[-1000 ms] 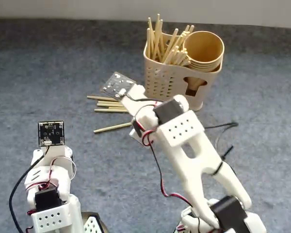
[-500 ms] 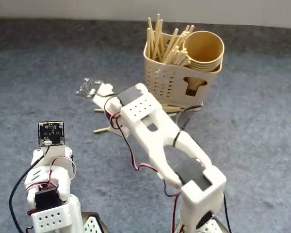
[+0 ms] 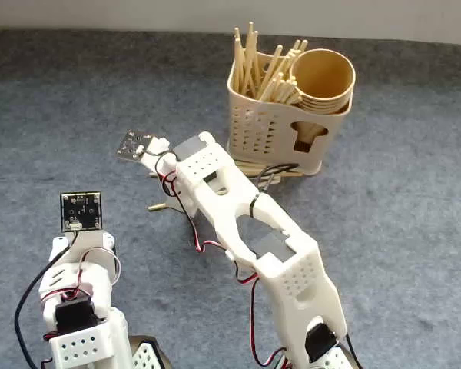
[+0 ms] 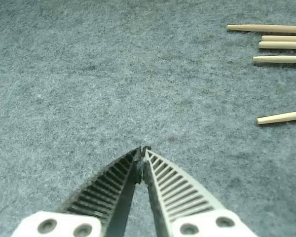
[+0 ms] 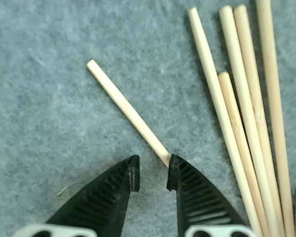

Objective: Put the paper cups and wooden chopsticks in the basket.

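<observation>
1. Right gripper (image 5: 153,175) is held slightly open near the basket (image 3: 276,134); a lone chopstick (image 5: 128,112) ends at one fingertip, unclamped.
2. Left gripper (image 4: 143,150) is closed on nothing, well apart from the basket.
3. Paper cups (image 3: 323,77) are stacked inside the basket.
4. Loose chopsticks (image 5: 241,98) at the basket's foot are largely hidden by the right arm (image 3: 238,207).

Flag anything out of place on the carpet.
Loose wooden chopsticks lie on the carpet beside the basket, not in it. One stray chopstick lies askew, apart from the bunch, its end by the right gripper, jaws open.
</observation>
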`<control>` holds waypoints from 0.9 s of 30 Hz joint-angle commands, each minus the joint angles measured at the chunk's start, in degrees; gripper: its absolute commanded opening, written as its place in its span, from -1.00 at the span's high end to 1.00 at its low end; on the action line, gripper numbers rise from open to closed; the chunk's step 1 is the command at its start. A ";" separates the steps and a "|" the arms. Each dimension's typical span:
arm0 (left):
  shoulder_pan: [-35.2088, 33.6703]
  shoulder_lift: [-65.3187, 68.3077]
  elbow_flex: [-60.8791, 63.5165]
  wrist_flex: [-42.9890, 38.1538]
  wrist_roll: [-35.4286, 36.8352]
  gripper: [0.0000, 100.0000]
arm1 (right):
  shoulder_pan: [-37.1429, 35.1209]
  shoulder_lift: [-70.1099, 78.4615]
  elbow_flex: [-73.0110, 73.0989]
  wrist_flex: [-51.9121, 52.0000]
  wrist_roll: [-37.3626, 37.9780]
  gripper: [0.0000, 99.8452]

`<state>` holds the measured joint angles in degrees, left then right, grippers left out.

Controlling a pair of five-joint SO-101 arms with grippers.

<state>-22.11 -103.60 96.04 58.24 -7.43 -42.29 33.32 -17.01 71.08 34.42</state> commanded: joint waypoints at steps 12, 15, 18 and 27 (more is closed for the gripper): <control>-0.40 -0.40 1.10 -1.05 0.53 0.95 | 3.47 6.99 -9.10 -0.13 0.70 0.84; -0.40 -0.40 1.10 -1.05 0.53 0.95 | 3.47 6.90 -9.63 3.65 0.70 1.00; -0.40 -0.40 1.10 -1.05 0.53 0.95 | 3.30 5.85 -11.65 8.04 0.70 0.99; -0.40 -0.40 1.10 -1.05 0.53 0.95 | 3.47 -4.35 -14.11 17.45 0.18 0.99</control>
<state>-22.11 -103.60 96.04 58.24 -7.43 -39.47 37.71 -28.09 84.88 34.42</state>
